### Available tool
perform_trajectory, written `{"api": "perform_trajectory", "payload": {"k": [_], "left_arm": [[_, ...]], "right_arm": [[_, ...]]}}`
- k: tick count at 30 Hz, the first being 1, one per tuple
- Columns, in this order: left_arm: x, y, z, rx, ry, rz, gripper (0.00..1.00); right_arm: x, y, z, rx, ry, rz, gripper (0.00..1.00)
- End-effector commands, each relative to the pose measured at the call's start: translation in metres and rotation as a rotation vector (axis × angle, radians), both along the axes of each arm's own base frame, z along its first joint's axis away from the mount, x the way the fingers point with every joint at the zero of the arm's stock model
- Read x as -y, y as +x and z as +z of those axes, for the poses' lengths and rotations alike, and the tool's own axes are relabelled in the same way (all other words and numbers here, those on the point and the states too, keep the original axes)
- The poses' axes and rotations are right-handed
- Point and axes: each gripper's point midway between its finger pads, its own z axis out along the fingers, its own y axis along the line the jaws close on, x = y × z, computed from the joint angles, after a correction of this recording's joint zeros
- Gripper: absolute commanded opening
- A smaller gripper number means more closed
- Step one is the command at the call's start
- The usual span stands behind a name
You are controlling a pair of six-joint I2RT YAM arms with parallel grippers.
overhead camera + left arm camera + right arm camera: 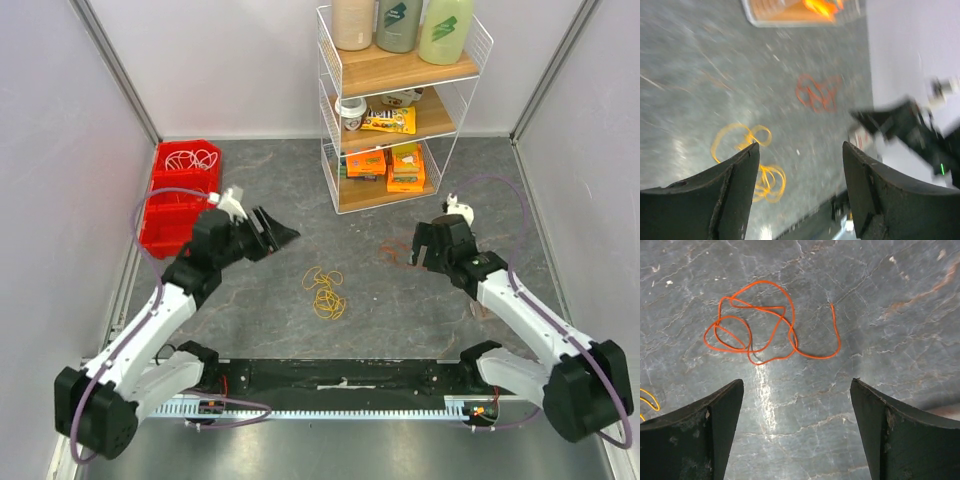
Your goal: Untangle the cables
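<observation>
The left gripper (pixel 800 150) has its jaws spread wide with nothing between them. The yellow cable (pixel 747 160) lies in loose loops on the table (pixel 250 300) just ahead of the finger on the left of its wrist view, partly hidden behind that finger. The right gripper (pixel 797 385) is also wide apart and empty, with the orange cable (pixel 755 335) lying in a small tangle ahead of the gap between its jaws, touching neither finger. The white cables (pixel 190 158) lie coiled in the red bin (pixel 160 225), behind the left jaws and well apart from them.
</observation>
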Motion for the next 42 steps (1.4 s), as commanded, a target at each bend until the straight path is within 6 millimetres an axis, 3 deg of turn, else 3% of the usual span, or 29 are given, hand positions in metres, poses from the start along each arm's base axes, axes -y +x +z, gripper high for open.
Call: {"api": "perform_trajectory", "payload": {"k": [1,4,5,8,11,15,18,21,25,28,32,37,42], "left_arm": [[0.056,-0.07,-0.005,0.053,-0.081,-0.321,0.71],[0.087,-0.122,-0.018,-0.008,-0.142,-0.461,0.66],[0.094,-0.137,-0.023,-0.014,-0.142,-0.49,0.65],[0.114,-0.166,-0.022,0.035,-0.162,-0.55,0.65],[0.132,-0.181,-0.024,0.022,-0.159,-0.616,0.65],[0.156,-0.2,-0.015,0.015,-0.121,-0.741,0.64],[0.162,-0.211,-0.008,0.034,-0.099,-0.799,0.64],[0.161,-0.215,0.003,0.07,-0.089,-0.841,0.64],[0.146,-0.212,0.006,0.094,0.001,-0.831,0.64],[0.132,-0.209,0.009,0.12,0.013,-0.781,0.65],[0.114,-0.204,0.017,0.173,-0.02,-0.697,0.69],[0.091,-0.187,0.033,0.285,-0.018,-0.564,0.79],[0.071,-0.17,0.055,0.375,-0.029,-0.431,0.82]], "right_arm": [[-0.021,0.02,-0.015,-0.017,0.246,0.128,0.9],[0.001,0.033,-0.033,-0.051,0.193,0.07,0.77],[0.009,0.036,-0.035,-0.043,0.15,0.055,0.69],[0.007,0.042,-0.03,0.018,0.164,0.066,0.5],[0.001,0.05,-0.022,0.093,0.203,0.076,0.47],[0.008,0.063,-0.031,0.077,0.143,0.059,0.5],[0.004,0.077,-0.036,0.095,0.153,0.066,0.5],[-0.006,0.089,-0.04,0.087,0.161,0.1,0.37],[-0.006,0.083,-0.032,0.063,0.073,0.093,0.06],[-0.016,0.063,-0.005,0.08,0.017,0.134,0.0],[-0.05,0.028,0.06,0.184,0.074,0.267,0.0],[-0.091,-0.017,0.15,0.343,0.307,0.481,0.0],[-0.114,-0.046,0.227,0.457,0.484,0.636,0.0]]}}
